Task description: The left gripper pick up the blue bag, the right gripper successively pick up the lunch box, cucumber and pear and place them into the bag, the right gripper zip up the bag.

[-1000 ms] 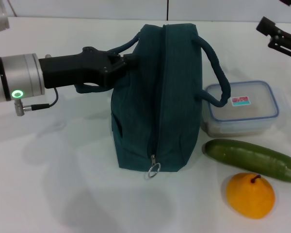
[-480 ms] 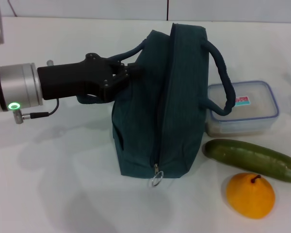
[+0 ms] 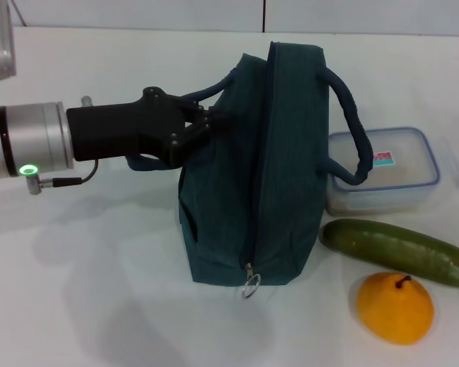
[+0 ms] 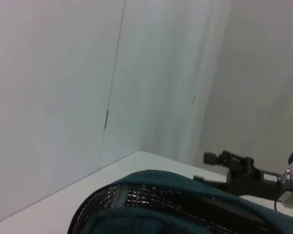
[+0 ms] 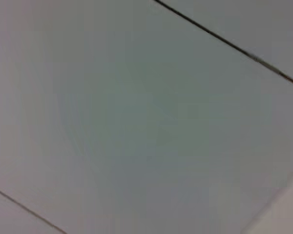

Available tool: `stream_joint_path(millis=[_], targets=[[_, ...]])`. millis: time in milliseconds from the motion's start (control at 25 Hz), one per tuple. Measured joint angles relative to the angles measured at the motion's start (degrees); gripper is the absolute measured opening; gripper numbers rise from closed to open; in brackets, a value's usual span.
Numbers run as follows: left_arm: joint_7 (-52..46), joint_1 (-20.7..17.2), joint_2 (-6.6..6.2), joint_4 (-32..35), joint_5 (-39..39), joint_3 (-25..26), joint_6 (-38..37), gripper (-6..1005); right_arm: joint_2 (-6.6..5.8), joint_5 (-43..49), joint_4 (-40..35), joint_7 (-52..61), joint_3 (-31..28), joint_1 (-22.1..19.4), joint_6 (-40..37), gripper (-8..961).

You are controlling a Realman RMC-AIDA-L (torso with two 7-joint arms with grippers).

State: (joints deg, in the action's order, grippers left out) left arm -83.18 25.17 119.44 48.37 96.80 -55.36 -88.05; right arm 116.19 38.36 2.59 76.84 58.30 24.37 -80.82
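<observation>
The blue bag [image 3: 268, 168] stands upright in the middle of the table, with its zipper ring pull [image 3: 250, 288] hanging at the near end. My left gripper [image 3: 206, 118] reaches in from the left and is shut on the bag's left side. The bag's right handle [image 3: 350, 115] droops over the lunch box [image 3: 390, 172], which sits just right of the bag. The cucumber [image 3: 398, 251] lies in front of the box, and the pear [image 3: 395, 307] in front of that. The left wrist view shows the bag's rim [image 4: 151, 176], its silver lining [image 4: 156, 200] and, beyond, my right gripper [image 4: 208, 157].
The white table [image 3: 99, 290] stretches to the left and front of the bag. A white wall with a dark seam [image 3: 264, 14] runs along the back. The right wrist view shows only pale wall panels [image 5: 136, 122].
My left gripper has pulled the bag's left side nearer and a little to the right, and the bag has shifted with it. The right gripper has left the head view at the top right.
</observation>
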Motion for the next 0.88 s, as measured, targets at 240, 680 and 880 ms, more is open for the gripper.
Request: stream_joint_path(millis=[240,680,880], targets=[[1.7,1.5,0.05,-1.8,-0.2,-0.4,0.0,35,0.0,4.0,3.9,4.1,-0.1,2.3,3.1,845],[2.5,2.6,0.19,-2.8,-0.4,-2.5,0.1,35,-0.01,8.8,6.4,7.1,-0.5,4.5,4.5,810],[2.5,2.5,0.23,-2.8,-0.4,-3.1,0.1,35,-0.01,10.4,6.4,9.0,-0.6,5.0,4.5,791]])
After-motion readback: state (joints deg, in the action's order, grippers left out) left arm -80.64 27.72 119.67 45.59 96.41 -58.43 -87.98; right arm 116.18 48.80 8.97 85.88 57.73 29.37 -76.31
